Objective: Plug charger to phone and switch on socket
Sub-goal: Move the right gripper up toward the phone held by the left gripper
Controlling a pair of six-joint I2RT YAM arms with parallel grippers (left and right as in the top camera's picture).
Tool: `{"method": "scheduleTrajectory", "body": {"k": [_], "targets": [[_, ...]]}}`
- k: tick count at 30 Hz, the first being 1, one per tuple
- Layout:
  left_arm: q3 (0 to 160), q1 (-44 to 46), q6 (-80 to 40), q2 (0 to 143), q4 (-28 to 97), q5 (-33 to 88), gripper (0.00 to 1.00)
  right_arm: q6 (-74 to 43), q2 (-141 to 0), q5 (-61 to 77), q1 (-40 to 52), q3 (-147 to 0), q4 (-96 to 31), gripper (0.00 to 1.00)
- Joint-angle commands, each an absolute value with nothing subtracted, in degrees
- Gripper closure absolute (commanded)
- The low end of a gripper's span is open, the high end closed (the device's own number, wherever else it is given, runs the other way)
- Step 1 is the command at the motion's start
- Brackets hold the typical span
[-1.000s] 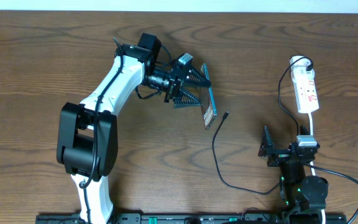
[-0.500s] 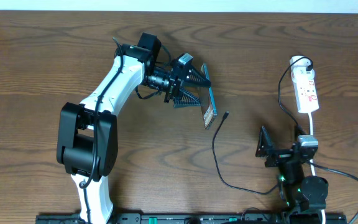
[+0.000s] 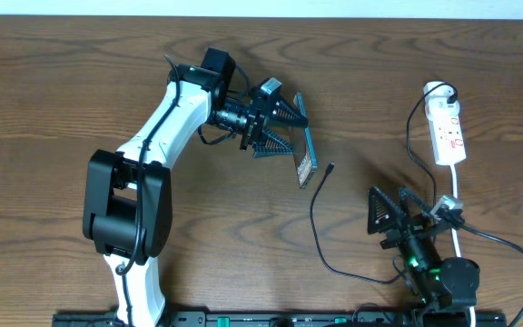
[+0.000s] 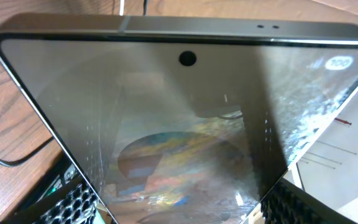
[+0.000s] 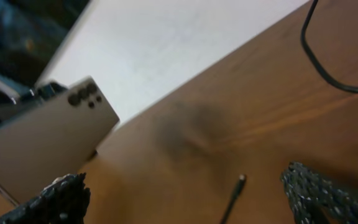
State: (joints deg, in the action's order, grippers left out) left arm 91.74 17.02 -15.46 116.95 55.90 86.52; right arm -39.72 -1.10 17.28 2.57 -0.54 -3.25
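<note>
Left gripper (image 3: 291,133) clamps the phone (image 3: 306,162) on edge; right gripper (image 3: 393,211) gapes empty.
Risk: the loose charger tip (image 3: 331,167) may skid away when pinched.

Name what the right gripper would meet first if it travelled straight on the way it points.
Probably nothing on the table, the charger's tip lying ahead but well below the right gripper's fingers; depth is unclear.
</note>
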Motion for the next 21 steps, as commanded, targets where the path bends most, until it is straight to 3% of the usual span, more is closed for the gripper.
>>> {"method": "scheduleTrajectory", "body": {"k": [1, 10, 15, 21], "targets": [[93.3, 16.6, -18.4, 116.7, 56.0, 90.1, 0.74, -33.7, -5.1, 18.2, 3.4, -2.6, -8.1, 0.01], [93.3, 16.6, -23.3, 116.7, 56.0, 90.1, 0.74, -31.6, -18.3, -2.9, 3.4, -19.8, -35.2, 0.01], [93.3, 16.6, -25.0, 116.7, 56.0, 90.1, 0.74, -31.8, -22.9, -7.9, 3.4, -25.8, -41.0, 0.01], [93.3, 16.6, -26.3, 116.7, 56.0, 90.1, 0.74, -41.6, -26.4, -13.2, 3.4, -28.5, -48.0, 0.01]]}}
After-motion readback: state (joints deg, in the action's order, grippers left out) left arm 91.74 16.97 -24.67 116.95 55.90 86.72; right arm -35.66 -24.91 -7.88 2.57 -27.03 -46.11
